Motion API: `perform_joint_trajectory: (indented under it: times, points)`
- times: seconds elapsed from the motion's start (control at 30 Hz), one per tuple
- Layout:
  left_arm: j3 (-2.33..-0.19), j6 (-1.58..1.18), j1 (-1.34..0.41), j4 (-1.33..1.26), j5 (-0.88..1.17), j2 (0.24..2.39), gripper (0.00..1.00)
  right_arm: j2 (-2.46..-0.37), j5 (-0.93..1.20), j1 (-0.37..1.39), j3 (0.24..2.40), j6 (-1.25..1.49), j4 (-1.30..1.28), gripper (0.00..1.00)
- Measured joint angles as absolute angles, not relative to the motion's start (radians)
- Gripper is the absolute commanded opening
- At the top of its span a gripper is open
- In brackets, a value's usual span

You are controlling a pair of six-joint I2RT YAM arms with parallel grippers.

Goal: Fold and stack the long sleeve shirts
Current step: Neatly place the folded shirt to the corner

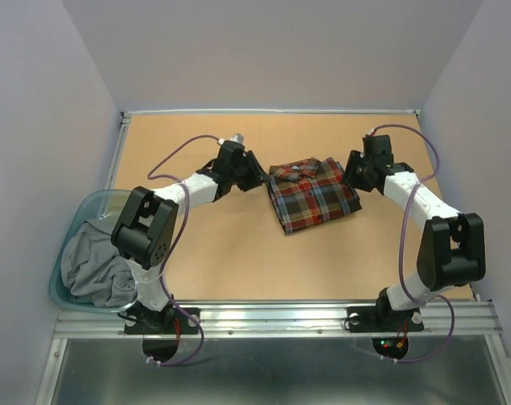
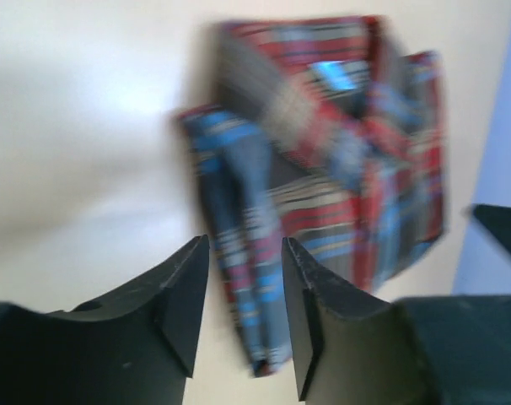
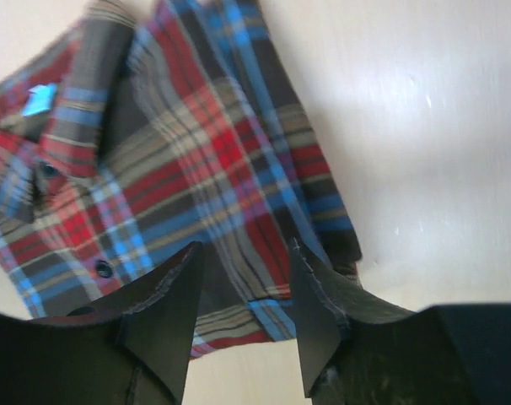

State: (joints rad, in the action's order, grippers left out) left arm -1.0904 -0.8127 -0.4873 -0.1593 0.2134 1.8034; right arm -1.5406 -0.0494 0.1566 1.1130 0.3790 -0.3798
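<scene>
while the folded plaid shirt (image 1: pixel 313 196) lies on the table (image 1: pixel 239 249), the left gripper (image 2: pixel 244 245) and right gripper (image 3: pixel 245 249) each have fingers spread, gripping nothing, the shirt just beyond their fingertips.

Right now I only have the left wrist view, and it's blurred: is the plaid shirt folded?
Observer: Yes, the top view shows the shirt folded into a compact rectangle, collar at the far end.
Operator: What is the right arm doing?
Observer: The right arm is beside the shirt, its jaws open, gripping nothing.
Operator: Any other clothes?
Observer: A grey garment lies in a bin at the left.
</scene>
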Motion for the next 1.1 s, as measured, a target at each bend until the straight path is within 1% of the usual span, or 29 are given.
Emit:
perform_joint_trajectory:
  times: [0.07,0.17,0.2,0.23,0.33,0.47,0.5,0.7,0.77,0.87,0.9,0.93,0.97,1.0,1.1]
  points:
    - [-1.178,-0.81,-0.529,-0.148,0.208,1.813,0.41,-1.541,-0.041,0.13,1.075,0.393,-0.39,0.46]
    - [-1.314,-0.809,-0.586,-0.153,0.194,1.855,0.38,-1.539,-0.041,0.116,1.042,0.413,-0.387,0.39]
    - [-1.337,-0.809,-0.598,-0.158,0.192,1.87,0.37,-1.539,-0.041,0.114,1.031,0.42,-0.381,0.38]
    - [-1.359,-0.81,-0.612,-0.165,0.191,1.892,0.37,-1.539,-0.041,0.113,1.024,0.423,-0.38,0.33]
    - [-1.379,-0.818,-0.631,-0.178,0.19,1.969,0.35,-1.539,-0.049,0.11,0.977,0.442,-0.358,0.31]
    - [-1.373,-0.829,-0.622,-0.155,0.186,2.105,0.34,-1.556,-0.06,0.099,0.918,0.459,-0.347,0.31]
    - [-1.367,-0.851,-0.617,-0.185,0.213,2.129,0.34,-1.566,-0.06,0.096,0.905,0.466,-0.344,0.31]
    - [-1.369,-0.847,-0.579,-0.194,0.205,2.135,0.34,-1.611,0.042,0.091,0.891,0.487,-0.291,0.32]
    - [-1.37,-0.839,-0.558,-0.195,0.205,2.136,0.34,-1.629,0.091,0.106,0.891,0.509,-0.246,0.34]
    - [-1.378,-0.813,-0.495,-0.189,0.2,2.136,0.43,-1.66,0.148,0.16,0.895,0.566,-0.17,0.37]
    - [-1.383,-0.802,-0.458,-0.186,0.199,2.136,0.54,-1.683,0.173,0.195,0.913,0.593,-0.149,0.38]
    - [-1.388,-0.796,-0.432,-0.185,0.196,2.135,0.6,-1.702,0.186,0.22,0.931,0.606,-0.139,0.39]
    - [-1.392,-0.788,-0.395,-0.189,0.194,2.133,0.72,-1.721,0.202,0.244,0.951,0.621,-0.13,0.4]
    - [-1.393,-0.782,-0.373,-0.186,0.187,2.128,0.77,-1.752,0.218,0.276,0.986,0.631,-0.125,0.41]
    - [-1.375,-0.756,-0.307,-0.154,0.147,2.071,0.86,-1.788,0.252,0.329,1.05,0.652,-0.124,0.52]
